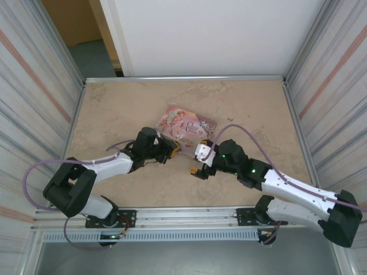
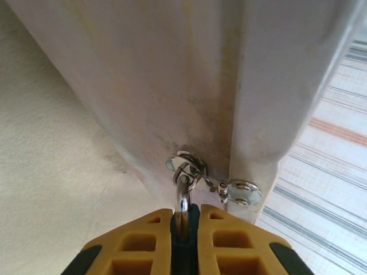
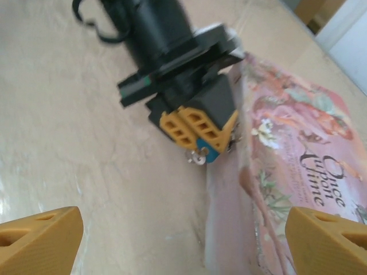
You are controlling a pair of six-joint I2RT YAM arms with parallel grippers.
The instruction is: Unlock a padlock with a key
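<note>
On the table point(image 1: 114, 109), padlock point(image 3: 207, 154) between left fingers point(image 3: 176, 129) at edge of tin point(image 1: 192, 127), right fingers point(image 3: 37, 240) nearby.

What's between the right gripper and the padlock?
Bare tabletop, in the right wrist view; the left gripper holds the padlock beside the pink tin.

Setting: robotics lab cell
Signs: two arms point(image 1: 109, 166) bolted to aluminium rail point(image 1: 183, 215), beige table point(image 1: 114, 114), ribbed panel walls point(image 1: 28, 86)
</note>
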